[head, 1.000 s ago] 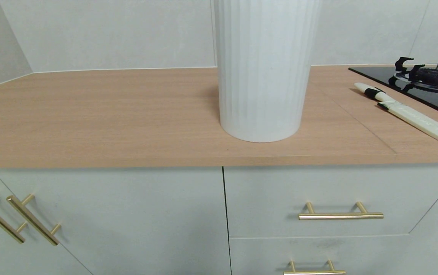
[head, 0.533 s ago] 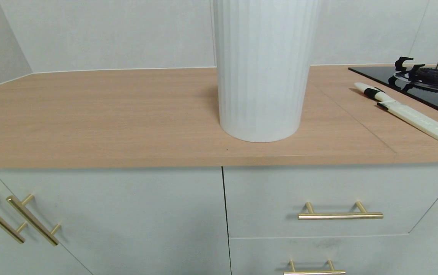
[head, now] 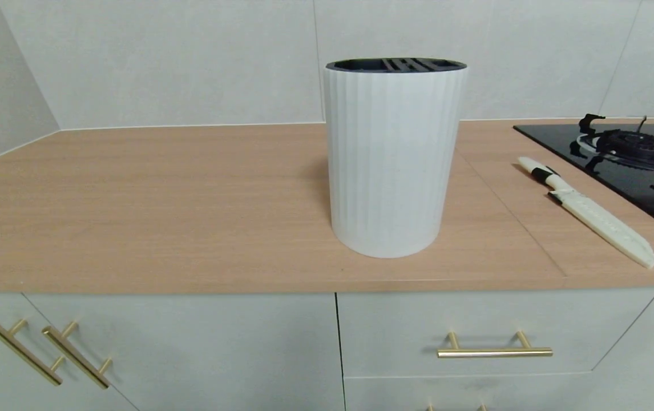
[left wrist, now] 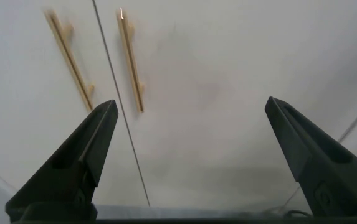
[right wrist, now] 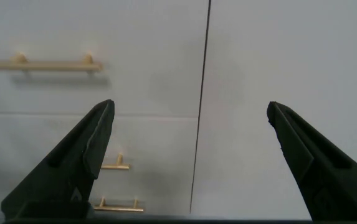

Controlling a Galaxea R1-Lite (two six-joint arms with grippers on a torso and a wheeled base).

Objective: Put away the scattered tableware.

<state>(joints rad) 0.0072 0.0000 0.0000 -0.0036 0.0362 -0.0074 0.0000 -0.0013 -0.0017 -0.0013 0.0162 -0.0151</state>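
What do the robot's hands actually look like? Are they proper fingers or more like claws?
They are plain two-finger pincers rather than hands. The left gripper has two dark grey, matte fingers. Each is a flat-sided wedge, broad at the base and tapering to a narrow tip. The right gripper looks the same in colour and shape.

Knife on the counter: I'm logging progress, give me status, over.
Left gripper open, right gripper open, both facing cabinet fronts. Knife flat on countertop beside hob. Knife block upright, apart.
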